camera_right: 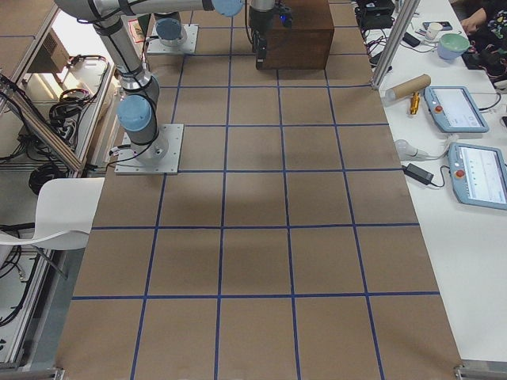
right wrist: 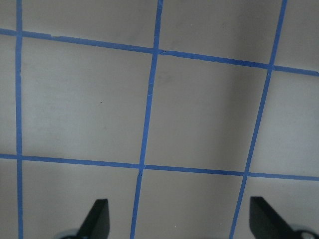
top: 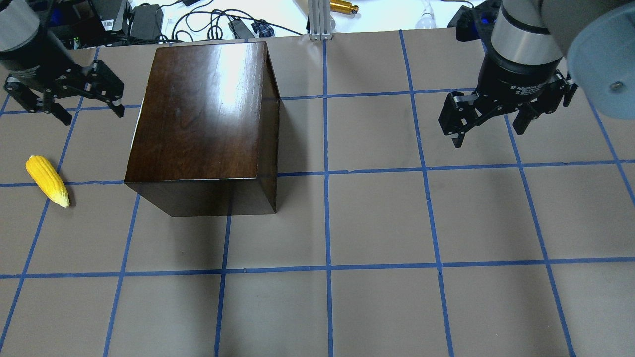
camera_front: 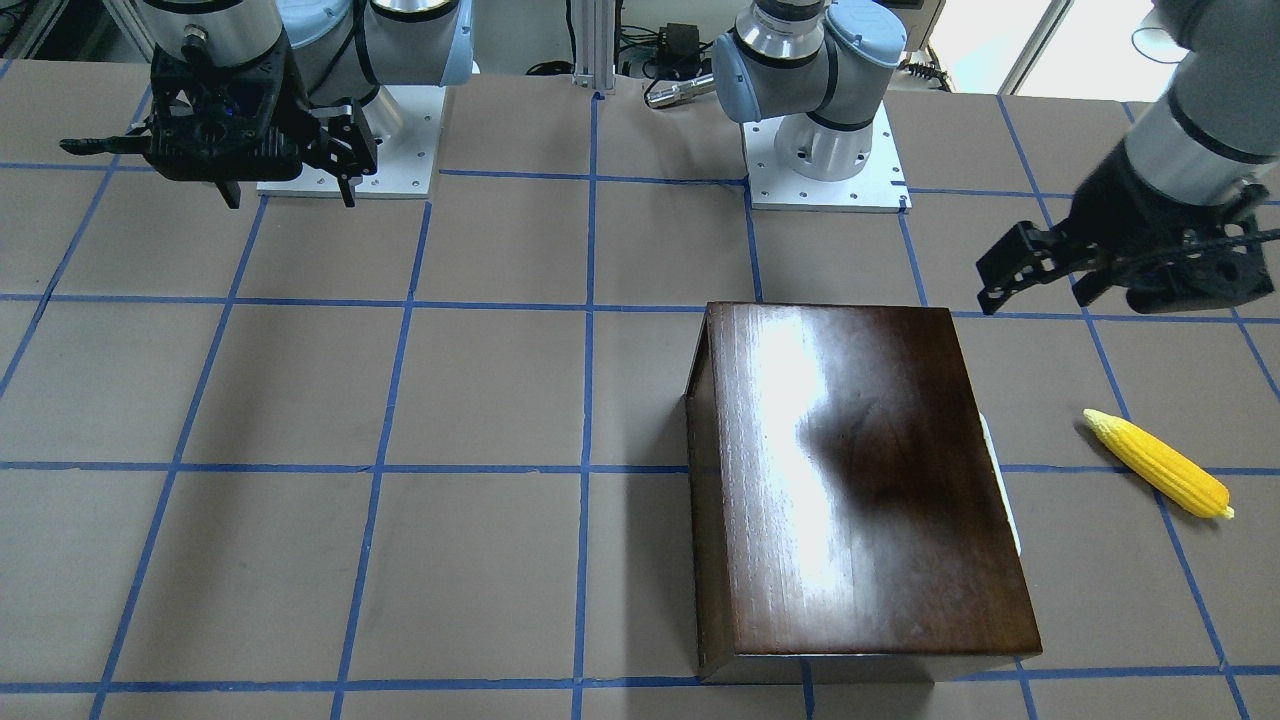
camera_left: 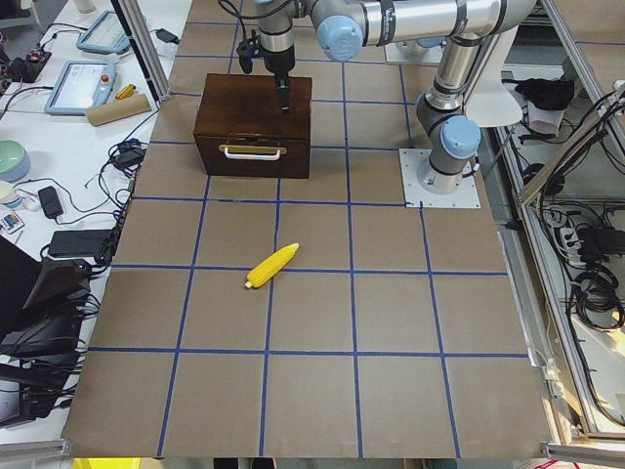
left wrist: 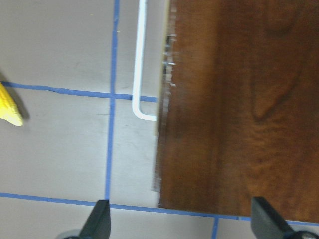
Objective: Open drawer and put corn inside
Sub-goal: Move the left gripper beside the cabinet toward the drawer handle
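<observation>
Gaping empty, left tool [top: 93,117] and right tool [top: 487,135] hover; corn [top: 47,180] lies outside the shut drawer [camera_left: 249,163].

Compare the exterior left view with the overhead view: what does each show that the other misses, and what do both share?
Only exterior left: the front of the shut drawer and its pale pull. Only overhead: the right gripper, open above the bare table. Both: the corn lying on the table, apart from the dark box, and that box's glossy top.
</observation>
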`<action>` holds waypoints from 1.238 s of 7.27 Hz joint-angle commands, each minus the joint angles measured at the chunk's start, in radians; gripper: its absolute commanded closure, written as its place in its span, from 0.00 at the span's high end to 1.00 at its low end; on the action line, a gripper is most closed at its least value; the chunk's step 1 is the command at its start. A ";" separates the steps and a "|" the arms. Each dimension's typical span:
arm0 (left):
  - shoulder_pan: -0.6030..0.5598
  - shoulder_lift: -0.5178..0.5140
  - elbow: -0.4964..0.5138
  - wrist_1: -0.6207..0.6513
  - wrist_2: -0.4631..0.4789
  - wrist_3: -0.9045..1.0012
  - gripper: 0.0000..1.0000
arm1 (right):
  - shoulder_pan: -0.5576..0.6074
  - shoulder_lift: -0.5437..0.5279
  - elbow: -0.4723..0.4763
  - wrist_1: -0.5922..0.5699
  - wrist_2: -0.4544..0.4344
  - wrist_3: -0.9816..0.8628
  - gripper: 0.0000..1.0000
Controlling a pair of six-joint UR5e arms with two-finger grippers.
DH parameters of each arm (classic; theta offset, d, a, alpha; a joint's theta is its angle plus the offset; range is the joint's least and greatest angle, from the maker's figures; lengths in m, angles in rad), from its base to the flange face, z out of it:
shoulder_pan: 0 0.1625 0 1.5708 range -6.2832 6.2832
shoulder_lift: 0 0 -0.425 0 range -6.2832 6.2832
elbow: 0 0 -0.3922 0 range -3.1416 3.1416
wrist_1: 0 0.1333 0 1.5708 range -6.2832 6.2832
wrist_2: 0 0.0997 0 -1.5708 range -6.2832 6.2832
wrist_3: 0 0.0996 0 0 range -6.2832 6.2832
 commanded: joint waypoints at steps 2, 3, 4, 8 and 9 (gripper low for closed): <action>0.187 -0.052 0.006 0.030 0.001 0.210 1.00 | 0.000 0.001 0.000 0.000 0.000 0.001 1.00; 0.187 -0.081 0.000 0.038 0.001 0.209 1.00 | 0.000 0.001 0.000 0.000 0.000 0.001 1.00; 0.187 -0.119 -0.012 0.071 0.000 0.213 1.00 | 0.000 0.000 0.000 0.000 0.000 0.001 1.00; 0.187 -0.268 -0.060 0.280 -0.008 0.220 1.00 | 0.000 0.001 0.000 0.000 0.001 -0.001 1.00; 0.187 -0.296 -0.060 0.299 -0.013 0.291 1.00 | 0.000 0.001 0.000 0.000 0.000 0.001 1.00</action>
